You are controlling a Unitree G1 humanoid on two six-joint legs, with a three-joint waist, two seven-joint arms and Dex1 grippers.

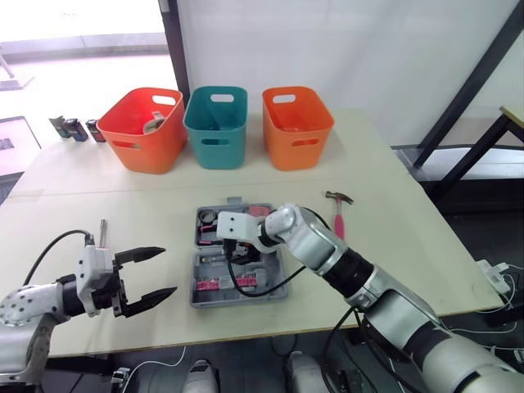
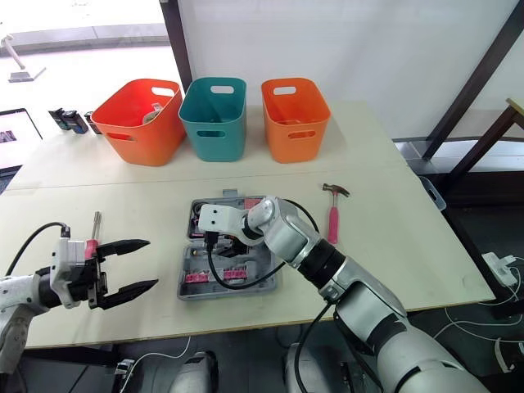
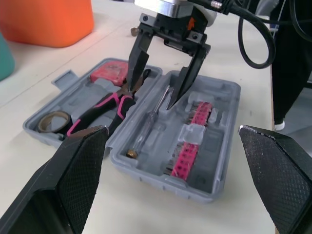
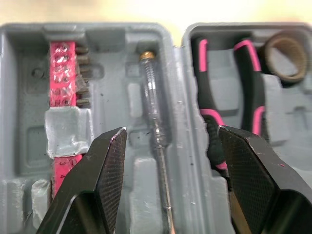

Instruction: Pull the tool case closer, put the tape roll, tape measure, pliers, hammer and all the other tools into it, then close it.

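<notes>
The right gripper [image 3: 152, 97], spread, hangs over the screwdriver [image 4: 155, 117] in the open case [image 3: 161, 183]. The left gripper [image 1: 166, 270], also spread, hovers beside it. The hammer [image 1: 338, 214] lies on the desk [image 1: 409, 246].

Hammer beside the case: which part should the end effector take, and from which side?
Take the hammer by its pink handle, about mid-length, coming straight down with the right end effector and closing across it. It lies flat on the table to the right of the tool case, head at the far end, so the handle is the nearer, straight, narrow part.
</notes>
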